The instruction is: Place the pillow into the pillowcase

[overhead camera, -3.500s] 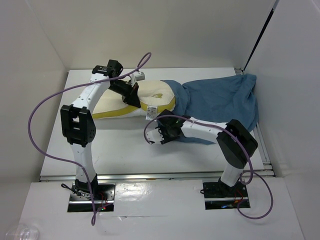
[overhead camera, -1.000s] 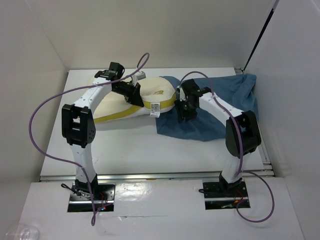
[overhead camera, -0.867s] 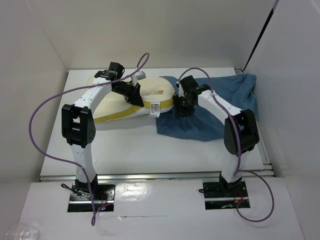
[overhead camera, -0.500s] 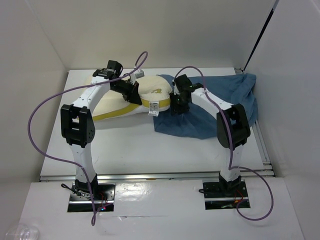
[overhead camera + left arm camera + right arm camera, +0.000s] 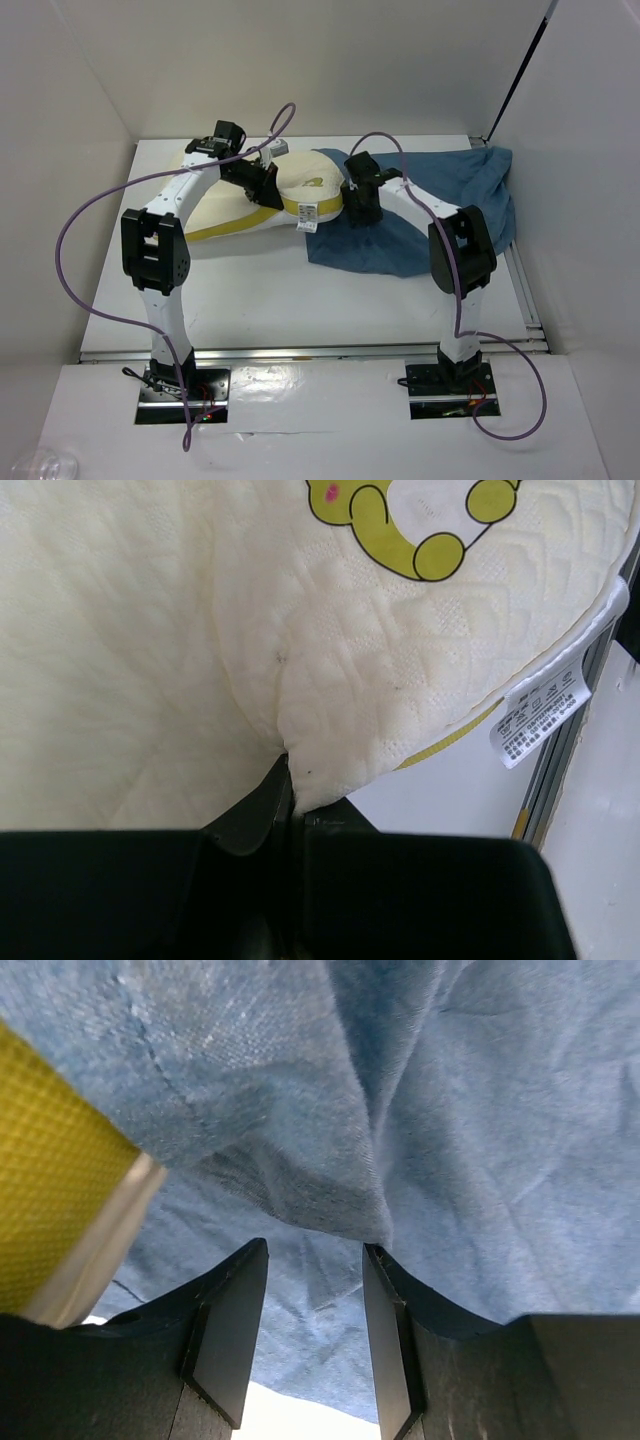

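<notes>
The cream-yellow pillow (image 5: 300,185) lies across the far left of the white table (image 5: 260,290). Its right end is humped up and meets the left edge of the dusty-blue pillowcase (image 5: 395,245), which is spread wrinkled toward the far right corner. The left gripper (image 5: 262,188) is closed tight on the pillow; its wrist camera shows the black fingers (image 5: 262,805) pinching a fold of the quilted cover, just below the yellow-green ring emblem (image 5: 410,525) and left of the white tag (image 5: 543,715). The right gripper (image 5: 358,208) sits at the seam between the two things. In its own view the jaws stand apart with nothing clamped — a drooping fold of blue cloth (image 5: 480,1110) hangs just beyond the fingertips (image 5: 225,1300), and the pillow's yellow side band (image 5: 45,1160) shows at the left, with the blue cloth lying over its upper edge.
</notes>
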Robot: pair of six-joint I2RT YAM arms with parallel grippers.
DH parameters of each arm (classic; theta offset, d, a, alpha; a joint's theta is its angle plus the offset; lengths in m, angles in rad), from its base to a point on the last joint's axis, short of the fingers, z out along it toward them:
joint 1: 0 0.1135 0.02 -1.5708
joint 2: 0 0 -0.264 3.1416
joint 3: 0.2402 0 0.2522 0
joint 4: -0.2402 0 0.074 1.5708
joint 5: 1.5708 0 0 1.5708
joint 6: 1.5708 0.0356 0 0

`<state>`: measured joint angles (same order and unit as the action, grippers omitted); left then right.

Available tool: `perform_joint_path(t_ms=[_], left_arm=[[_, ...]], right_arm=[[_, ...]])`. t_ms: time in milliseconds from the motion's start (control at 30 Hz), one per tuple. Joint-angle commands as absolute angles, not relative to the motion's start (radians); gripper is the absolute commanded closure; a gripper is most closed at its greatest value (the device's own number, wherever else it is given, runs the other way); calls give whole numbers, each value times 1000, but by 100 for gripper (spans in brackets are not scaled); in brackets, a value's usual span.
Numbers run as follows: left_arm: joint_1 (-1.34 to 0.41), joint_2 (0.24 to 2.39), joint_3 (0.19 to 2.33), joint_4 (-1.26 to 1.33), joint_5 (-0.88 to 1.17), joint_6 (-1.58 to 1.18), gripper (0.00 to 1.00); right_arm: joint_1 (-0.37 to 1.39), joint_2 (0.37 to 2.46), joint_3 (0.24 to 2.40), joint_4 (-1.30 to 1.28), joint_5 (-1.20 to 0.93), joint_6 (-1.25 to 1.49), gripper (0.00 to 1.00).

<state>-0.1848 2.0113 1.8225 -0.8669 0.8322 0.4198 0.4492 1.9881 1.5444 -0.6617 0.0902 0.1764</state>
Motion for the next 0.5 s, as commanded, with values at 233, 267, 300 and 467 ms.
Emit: perform_joint_path(t_ms=[233,267,300,467], left_arm=[[-190,2017,1884,-919,919,417,100],[-190,2017,1884,-919,919,417,100],[-190,2017,1884,-919,919,417,100],[-190,2017,1884,-928,910,417,100]], right_arm=[[474,1962,1503,-542,132,172,48],[474,1977,1515,-541,144,172,47],[483,1996,1529,-532,144,172,47],[483,2086,1594,-511,123,192,47]])
